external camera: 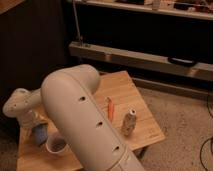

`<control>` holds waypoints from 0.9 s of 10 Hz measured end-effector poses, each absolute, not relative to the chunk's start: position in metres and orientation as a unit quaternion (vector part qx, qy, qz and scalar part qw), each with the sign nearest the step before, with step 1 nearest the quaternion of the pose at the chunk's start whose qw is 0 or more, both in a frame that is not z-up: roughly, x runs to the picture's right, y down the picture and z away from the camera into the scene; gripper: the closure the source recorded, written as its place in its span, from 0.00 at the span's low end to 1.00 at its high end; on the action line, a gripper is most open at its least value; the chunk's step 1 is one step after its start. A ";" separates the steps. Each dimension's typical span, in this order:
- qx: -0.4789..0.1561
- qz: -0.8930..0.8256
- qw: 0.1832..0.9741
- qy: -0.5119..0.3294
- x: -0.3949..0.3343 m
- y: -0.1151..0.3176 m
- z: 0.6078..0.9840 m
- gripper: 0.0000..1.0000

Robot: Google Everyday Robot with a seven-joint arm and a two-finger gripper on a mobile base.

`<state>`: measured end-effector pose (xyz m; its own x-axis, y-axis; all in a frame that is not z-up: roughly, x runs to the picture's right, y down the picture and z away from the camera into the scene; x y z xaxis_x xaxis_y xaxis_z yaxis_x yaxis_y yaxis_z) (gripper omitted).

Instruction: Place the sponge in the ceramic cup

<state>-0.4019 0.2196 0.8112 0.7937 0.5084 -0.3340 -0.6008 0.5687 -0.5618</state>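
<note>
Gripper [38, 128] low at left end of wooden table [125, 86], jaws spread wide | sponge [41, 134] right at its tip, contact I cannot tell | ceramic cup [56, 146] upright, just right of sponge | pale arm [85, 125] blocks my view of table centre | orange stick [110, 107] and slim bottle [129, 122] further right, apart.

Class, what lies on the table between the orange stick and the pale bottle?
Nothing: the camera view shows bare tabletop between the orange stick and the pale bottle. The hand hangs over the left side, by the sponge.
</note>
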 end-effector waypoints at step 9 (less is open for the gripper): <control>-0.349 0.307 0.882 0.076 -0.401 0.224 0.814 0.68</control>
<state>-0.4011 0.2243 0.8143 0.8003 0.4881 -0.3482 -0.5942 0.5678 -0.5697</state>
